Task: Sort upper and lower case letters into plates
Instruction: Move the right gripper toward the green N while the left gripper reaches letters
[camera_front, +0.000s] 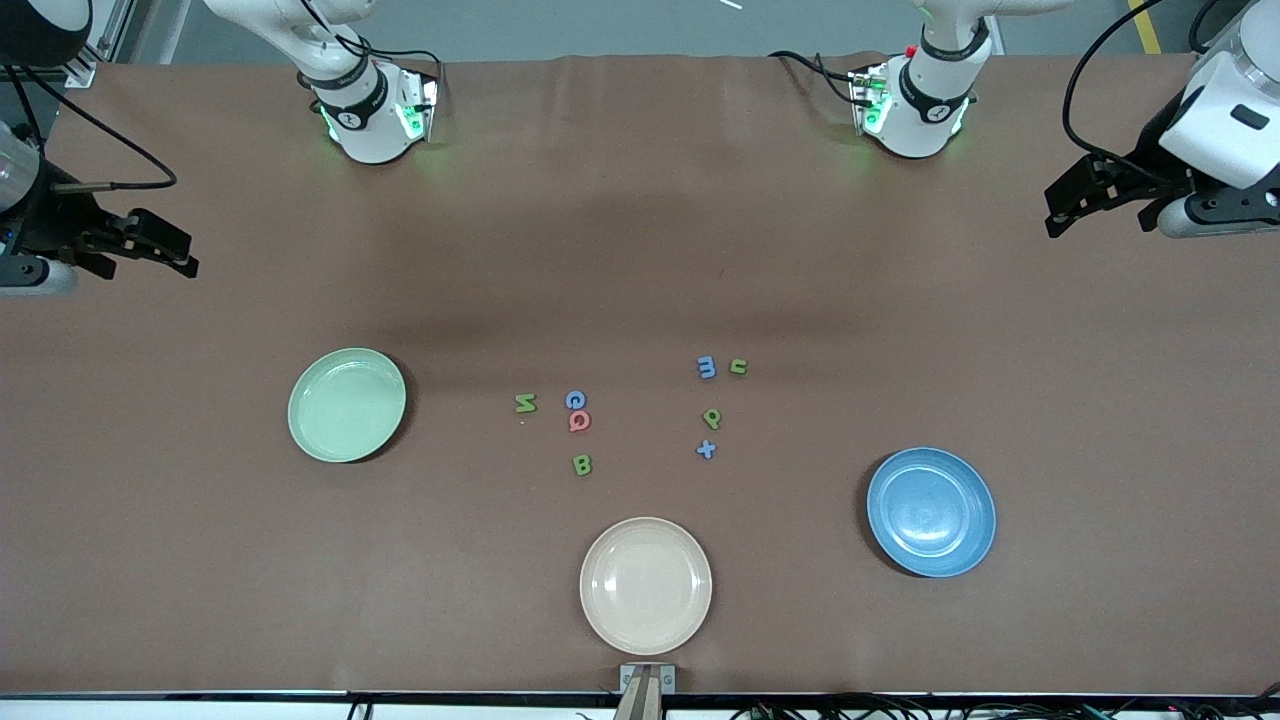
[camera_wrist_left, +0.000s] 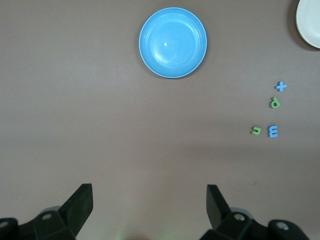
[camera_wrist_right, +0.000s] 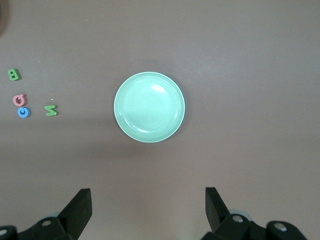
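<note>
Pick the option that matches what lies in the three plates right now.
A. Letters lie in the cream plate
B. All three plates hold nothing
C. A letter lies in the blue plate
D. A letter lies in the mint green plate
B: the mint green plate, the blue plate and the cream plate show only bare surface, and all the letters lie on the table between them.

Glossy blue plate (camera_front: 931, 512), smooth green plate (camera_front: 346, 404), both plastic-looking, on the table's (camera_front: 200, 560) matt brown cloth-like cover.
</note>
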